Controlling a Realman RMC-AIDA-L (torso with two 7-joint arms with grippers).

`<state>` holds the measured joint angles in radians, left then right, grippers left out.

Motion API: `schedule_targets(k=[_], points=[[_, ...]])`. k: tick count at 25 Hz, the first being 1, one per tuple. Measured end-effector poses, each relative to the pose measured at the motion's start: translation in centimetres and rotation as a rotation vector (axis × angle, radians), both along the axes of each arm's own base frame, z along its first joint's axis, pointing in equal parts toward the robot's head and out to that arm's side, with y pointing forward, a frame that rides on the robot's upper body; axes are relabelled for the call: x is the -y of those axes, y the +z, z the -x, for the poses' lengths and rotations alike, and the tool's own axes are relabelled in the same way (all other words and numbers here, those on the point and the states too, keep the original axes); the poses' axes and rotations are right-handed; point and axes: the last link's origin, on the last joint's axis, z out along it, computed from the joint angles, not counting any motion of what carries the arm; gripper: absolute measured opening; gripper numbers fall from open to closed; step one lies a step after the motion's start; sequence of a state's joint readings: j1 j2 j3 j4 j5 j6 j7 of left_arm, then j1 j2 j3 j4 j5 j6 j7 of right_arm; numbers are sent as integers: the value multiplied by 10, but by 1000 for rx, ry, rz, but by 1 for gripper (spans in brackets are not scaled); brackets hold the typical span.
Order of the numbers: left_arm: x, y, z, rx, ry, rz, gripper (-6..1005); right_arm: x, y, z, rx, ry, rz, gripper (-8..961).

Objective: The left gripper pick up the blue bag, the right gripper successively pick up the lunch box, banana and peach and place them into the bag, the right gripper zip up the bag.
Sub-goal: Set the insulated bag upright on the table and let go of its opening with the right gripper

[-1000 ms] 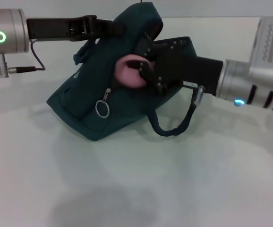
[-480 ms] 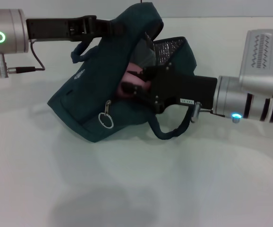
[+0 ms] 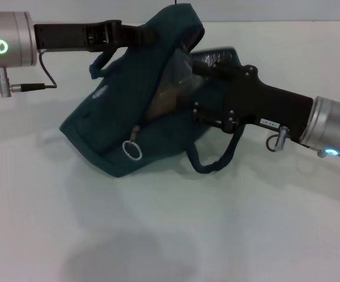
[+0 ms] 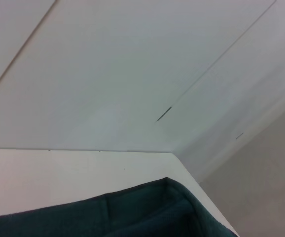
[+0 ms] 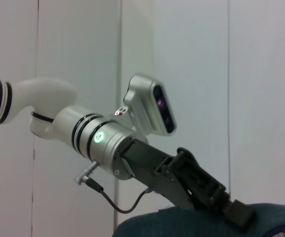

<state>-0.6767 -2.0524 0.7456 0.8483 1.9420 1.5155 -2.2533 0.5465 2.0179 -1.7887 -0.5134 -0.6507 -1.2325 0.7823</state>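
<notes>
Now the soft dark-teal fabric bag (image 3: 140, 117) with a carry strap sits tilted on the white bench (image 3: 170, 235), its base on the surface and its top edge raised. The left pincer (image 3: 149, 33) is clenched on that raised top edge, holding the mouth up; the right wrist view shows the same black pincer (image 5: 236, 210) biting the teal rim. The right pincer's tips are at the bag's open mouth, with the black body (image 3: 246, 103) reaching in from the robot's right side, and it is opening. Just beyond its tips, the silvery lining (image 3: 185, 67) shows within the opening, with something pale and indistinct below it. A metal zipper ring (image 3: 134, 151) hangs on the bag's front, below the right pincer, and the dark strap loop (image 3: 214, 164) droops beneath its body.
</notes>
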Motion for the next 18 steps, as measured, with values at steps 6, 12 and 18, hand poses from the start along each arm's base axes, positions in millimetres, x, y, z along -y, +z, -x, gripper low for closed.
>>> schedule_targets(k=[6, 12, 18], points=[[1, 0, 2, 2, 6, 2, 54, 25, 10, -26, -38, 12, -43, 697], [2, 0, 6, 7, 25, 3, 54, 50, 20, -71, -29, -96, -149, 767], [2, -1, 8, 9, 36, 6, 55, 46, 18, -101, 32, -242, -179, 765]])
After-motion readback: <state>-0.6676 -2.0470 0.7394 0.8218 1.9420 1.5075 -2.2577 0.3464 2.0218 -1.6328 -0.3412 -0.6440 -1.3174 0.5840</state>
